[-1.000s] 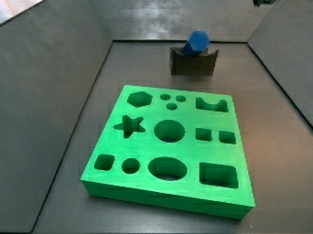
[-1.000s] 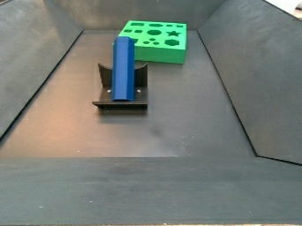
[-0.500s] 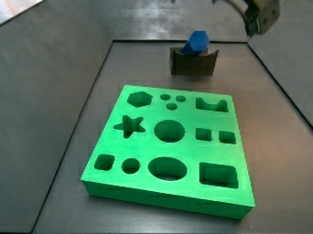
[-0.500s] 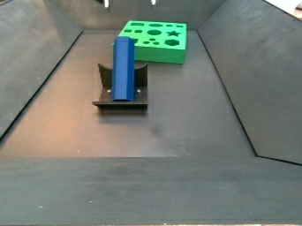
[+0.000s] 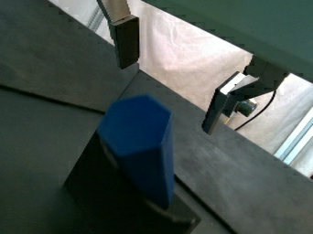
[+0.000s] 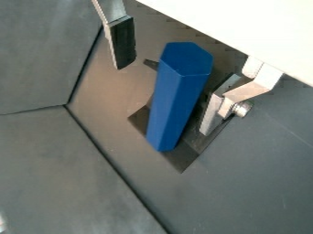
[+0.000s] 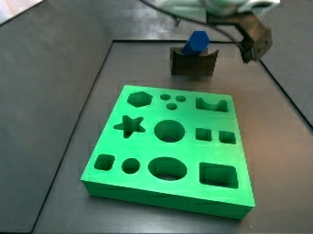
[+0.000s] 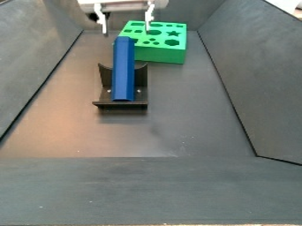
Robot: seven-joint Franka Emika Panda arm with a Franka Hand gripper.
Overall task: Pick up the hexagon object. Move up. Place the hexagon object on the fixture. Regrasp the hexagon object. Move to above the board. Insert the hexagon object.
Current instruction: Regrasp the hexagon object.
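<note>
Overhead, open gripper (image 8: 123, 11) above hexagon object (image 8: 123, 66).

tool (image 8: 123, 12): upper part cut off by side view's edge | fixture (image 5: 123, 183): partly hidden behind hexagon object (image 5: 141, 146)

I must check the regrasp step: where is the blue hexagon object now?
The hexagon object rests on the fixture, in front of the board, with the open gripper above it.

Even, diffuse light fills both side views, with soft shadows. The tool (image 7: 248, 37) smears with motion blur; in one wrist view the backdrop looks overexposed, perhaps glare. Low resolution throughout.
</note>
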